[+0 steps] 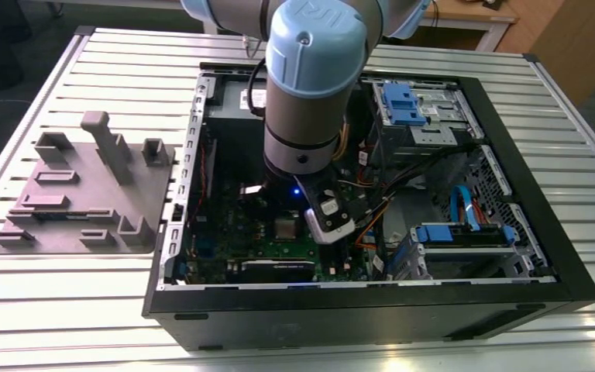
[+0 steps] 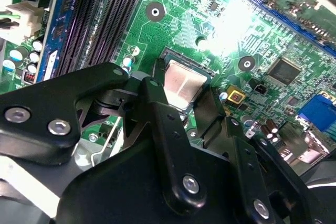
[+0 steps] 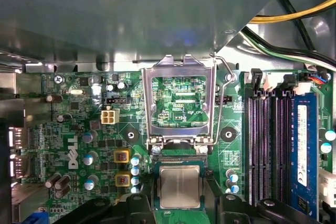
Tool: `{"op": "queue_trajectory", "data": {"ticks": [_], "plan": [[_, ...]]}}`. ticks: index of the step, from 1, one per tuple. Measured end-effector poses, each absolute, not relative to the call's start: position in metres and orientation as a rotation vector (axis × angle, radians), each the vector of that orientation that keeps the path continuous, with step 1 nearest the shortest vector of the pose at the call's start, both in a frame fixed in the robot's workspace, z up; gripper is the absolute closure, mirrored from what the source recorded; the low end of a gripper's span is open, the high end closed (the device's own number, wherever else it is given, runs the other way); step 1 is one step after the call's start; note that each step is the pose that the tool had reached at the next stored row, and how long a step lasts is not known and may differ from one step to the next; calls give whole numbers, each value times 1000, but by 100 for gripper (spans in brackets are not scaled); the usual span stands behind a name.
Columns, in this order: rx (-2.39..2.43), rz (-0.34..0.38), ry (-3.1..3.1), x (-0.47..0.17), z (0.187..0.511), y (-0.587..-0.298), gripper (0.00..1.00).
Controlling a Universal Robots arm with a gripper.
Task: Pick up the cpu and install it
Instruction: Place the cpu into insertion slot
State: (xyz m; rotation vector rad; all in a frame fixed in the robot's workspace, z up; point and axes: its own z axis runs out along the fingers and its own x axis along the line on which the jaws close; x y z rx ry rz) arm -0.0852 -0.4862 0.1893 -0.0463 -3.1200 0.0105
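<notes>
The cpu (image 3: 180,186) is a small silvery square that lies flat in the black socket on the green motherboard (image 3: 79,129). It also shows as the cpu (image 2: 181,85) between my black fingers (image 2: 157,108). My gripper (image 2: 182,103) is shut on it, one finger against each of two opposite sides. The socket's metal frame lid (image 3: 178,103) stands flipped open beside it, with its lever (image 3: 227,72) raised. In the exterior view my gripper (image 1: 313,229) reaches down into the open computer case (image 1: 380,302), right next to the cpu (image 1: 285,227).
Black memory slots (image 3: 265,145) and a blue memory stick (image 3: 303,150) run beside the socket. Yellow and black cables (image 3: 294,19) hang near the case wall. Drive bays with blue clips (image 1: 452,232) fill the exterior view's right. A grey holder tray (image 1: 80,194) lies on the slatted table.
</notes>
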Motion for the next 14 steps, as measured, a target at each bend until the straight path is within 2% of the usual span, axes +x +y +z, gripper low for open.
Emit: {"op": "queue_trajectory", "data": {"ticks": [14], "plan": [[0,11,-3121,-85,189,-488,53]]}}
